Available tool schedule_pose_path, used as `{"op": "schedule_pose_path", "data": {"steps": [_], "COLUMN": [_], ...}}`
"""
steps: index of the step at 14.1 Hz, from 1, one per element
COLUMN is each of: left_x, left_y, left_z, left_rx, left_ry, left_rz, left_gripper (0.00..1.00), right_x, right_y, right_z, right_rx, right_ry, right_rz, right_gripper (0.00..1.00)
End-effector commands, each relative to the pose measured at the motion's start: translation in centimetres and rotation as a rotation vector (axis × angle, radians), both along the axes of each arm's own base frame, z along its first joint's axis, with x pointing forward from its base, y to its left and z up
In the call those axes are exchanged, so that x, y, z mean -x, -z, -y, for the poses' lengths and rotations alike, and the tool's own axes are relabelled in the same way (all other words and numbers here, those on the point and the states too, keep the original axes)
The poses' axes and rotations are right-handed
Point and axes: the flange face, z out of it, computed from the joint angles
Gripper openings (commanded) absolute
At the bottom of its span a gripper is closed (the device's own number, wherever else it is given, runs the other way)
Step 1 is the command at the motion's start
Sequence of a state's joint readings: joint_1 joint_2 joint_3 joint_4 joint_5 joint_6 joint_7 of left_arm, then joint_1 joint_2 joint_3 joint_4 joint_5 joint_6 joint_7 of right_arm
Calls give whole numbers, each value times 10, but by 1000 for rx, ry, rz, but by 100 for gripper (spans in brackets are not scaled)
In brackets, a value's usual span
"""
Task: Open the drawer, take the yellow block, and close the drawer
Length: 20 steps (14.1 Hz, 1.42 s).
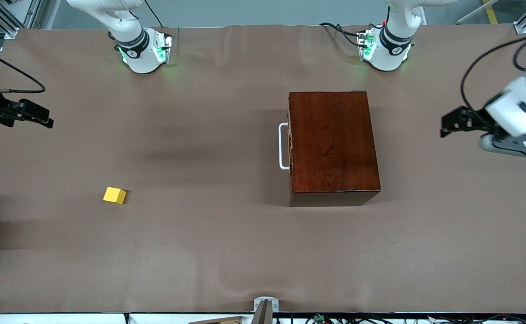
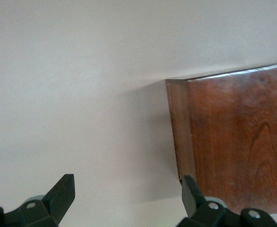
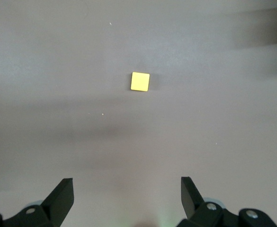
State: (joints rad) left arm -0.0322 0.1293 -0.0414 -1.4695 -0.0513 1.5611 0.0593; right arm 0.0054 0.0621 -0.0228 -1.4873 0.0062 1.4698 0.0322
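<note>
The dark mahogany box [image 1: 332, 146] stands on the table toward the left arm's end. Its drawer is shut, the white bar handle [image 1: 283, 146] facing the right arm's end. The yellow block [image 1: 114, 195] lies on the bare table toward the right arm's end, nearer the front camera than the box. My right gripper [image 1: 47, 119] hangs open over the table's edge at its own end; its wrist view shows the block [image 3: 140, 81] well ahead of the open gripper [image 3: 128, 194]. My left gripper [image 1: 447, 123] is open [image 2: 129, 194], up beside the box [image 2: 237, 142].
The two arm bases [image 1: 143, 49] [image 1: 386, 49] stand along the table edge farthest from the front camera. A small metal bracket [image 1: 266, 306] sits at the edge nearest it. A brown mat [image 1: 200, 252] covers the table.
</note>
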Motion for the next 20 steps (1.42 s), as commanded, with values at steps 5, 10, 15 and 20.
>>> {"op": "schedule_pose_path", "data": {"steps": [5,10,15,20], "left_x": [17,19,19,18], "left_y": [-8,-10,-11,-10], "left_z": [15,14,10,8], "left_rx": [-28,-29,-29,-30], "left_ry": [-35,-35,-44,-39], "left_rz": [36,31,33,32], "left_gripper": [100,100,100,100], "right_x": [-4,-7,-7,-7], "right_y": [-3,-4,-1,-1], "right_z": [-4,-10,-6,-5], "right_rx": [27,20,27,28], "right_ry": [3,-6,-2,1], "right_rz": [7,38,29,29], "right_gripper": [100,100,100,100]}}
